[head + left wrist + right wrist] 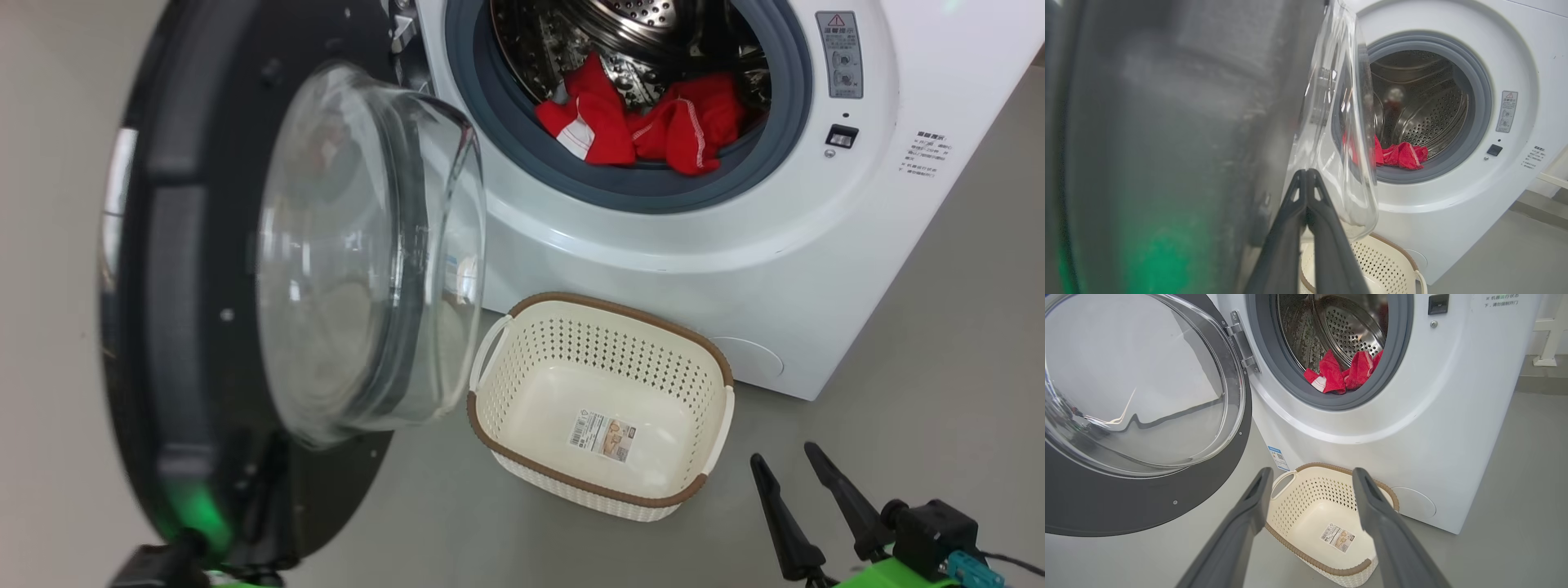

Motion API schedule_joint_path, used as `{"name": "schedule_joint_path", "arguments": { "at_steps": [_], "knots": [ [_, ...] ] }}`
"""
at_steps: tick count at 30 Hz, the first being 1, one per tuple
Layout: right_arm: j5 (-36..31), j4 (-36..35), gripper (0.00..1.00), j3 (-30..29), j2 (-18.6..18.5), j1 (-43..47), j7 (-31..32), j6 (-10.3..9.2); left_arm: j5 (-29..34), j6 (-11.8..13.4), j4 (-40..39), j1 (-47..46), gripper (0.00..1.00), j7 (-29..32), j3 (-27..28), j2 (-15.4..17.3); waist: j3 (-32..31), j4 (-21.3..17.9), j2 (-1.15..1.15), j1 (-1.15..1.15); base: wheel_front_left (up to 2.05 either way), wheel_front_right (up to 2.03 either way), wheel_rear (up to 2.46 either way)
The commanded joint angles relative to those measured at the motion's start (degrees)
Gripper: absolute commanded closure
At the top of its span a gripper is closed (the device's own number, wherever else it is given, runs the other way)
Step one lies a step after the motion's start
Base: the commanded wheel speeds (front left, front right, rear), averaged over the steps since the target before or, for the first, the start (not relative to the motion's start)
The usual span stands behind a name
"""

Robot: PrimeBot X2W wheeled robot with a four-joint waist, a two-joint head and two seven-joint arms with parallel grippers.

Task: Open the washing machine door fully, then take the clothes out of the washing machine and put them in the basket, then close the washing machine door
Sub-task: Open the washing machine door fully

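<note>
The washing machine [735,245] stands ahead with its drum exposed. The washing machine door [188,269] is swung out to the left, glass bowl [367,245] bulging toward the basket. Red clothes [637,122] with white trim lie at the drum's front lip, on the grey gasket. The cream basket [522,392] sits empty on the floor below the opening. My left gripper [1306,175] is shut on nothing, its tips close against the door's inner face [1167,122] beside the glass. My right gripper [782,456] is open, low right of the basket [1306,498], fingers [1257,490] pointing over it.
Grey floor [939,367] spreads to the right of the washer and in front of the basket. A round service cap [747,359] sits low on the washer front. A white frame leg [1545,343] stands at the far right behind the machine.
</note>
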Motion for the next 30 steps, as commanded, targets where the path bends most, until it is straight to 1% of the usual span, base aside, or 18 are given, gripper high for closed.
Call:
{"name": "schedule_joint_path", "arguments": {
  "at_steps": [1,8,13,18,25,30],
  "knots": [
    [-0.4,-1.6,0.00,1.2,-0.9,-2.7,-0.7,0.43,0.7,0.7,-1.5,-1.3,1.00,-0.3,4.5,0.7,0.2,-0.1,0.00,0.00,0.00,0.00,0.00],
    [-0.4,-1.7,0.00,1.3,-1.1,-3.4,-0.7,0.43,2.2,-0.1,-0.7,-3.1,1.00,-0.3,13.8,0.7,1.1,-0.8,0.00,0.00,0.00,0.00,0.00],
    [-0.4,-1.8,0.00,1.2,-1.5,-3.8,-0.7,0.43,3.7,-1.6,1.2,-5.7,1.00,-0.3,20.2,0.7,1.8,-1.3,0.00,0.00,0.00,0.00,0.00],
    [-0.5,-2.0,0.00,1.0,-1.8,-4.2,-0.7,0.43,5.1,-3.8,4.0,-9.2,1.00,-0.3,26.6,0.9,2.7,-1.8,0.00,0.00,0.00,0.00,0.00],
    [-0.6,-2.2,0.00,1.0,-2.3,-4.9,-0.7,0.43,7.1,-5.9,8.3,-14.2,1.00,-0.3,33.9,1.6,4.2,-2.6,0.00,0.00,0.00,0.00,0.00],
    [-0.6,-2.4,0.00,1.0,-2.8,-5.5,-0.7,0.43,8.2,-7.2,12.3,-17.9,1.00,-0.3,38.1,3.3,5.4,-3.0,0.00,0.00,0.00,0.00,0.00]
  ]
}}
